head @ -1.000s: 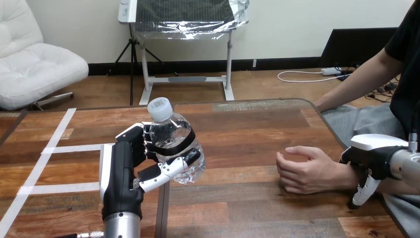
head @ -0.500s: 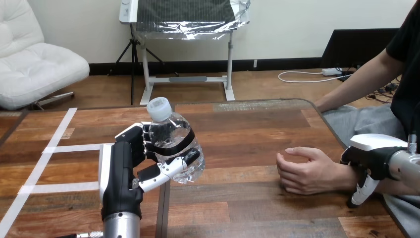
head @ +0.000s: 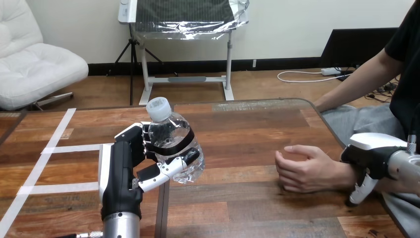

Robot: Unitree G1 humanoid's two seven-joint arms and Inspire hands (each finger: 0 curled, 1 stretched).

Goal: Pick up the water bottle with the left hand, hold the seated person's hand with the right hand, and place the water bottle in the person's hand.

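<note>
worktop (head: pixel 247 129): wooden, runs under both robot hands and carries everything here

left robot hand (head: pixel 126 163): comes up from the bottom edge on its silver forearm, palm turned to its right, fingers curled round the back of the water bottle (head: pixel 173 144) and thumb laid across the front, low on the body. firm wrap, nothing else in it

water bottle: clear plastic, on the right side of the left robot hand, inside its grasp. long axis near upright but tilted, white cap (head: pixel 158 106) up top, above the fingers and leaning to the left, base lower and out to the right past the thumb. can't tell if the base is clear of the worktop

person's hand (head: pixel 304 168): well to the right of the left robot hand, just left of the right robot hand. rests on the worktop, thumb side up, loosely curled, pointing toward the bottle. between it and the bottle there's just a stretch of wood

right robot hand (head: pixel 369 158): at the right edge, sits at the person's wrist, white shell on top. can't tell whether it's closed on the wrist or just against it

white tape lines (head: pixel 59 148): on the worktop, left of and behind the left robot hand
</note>
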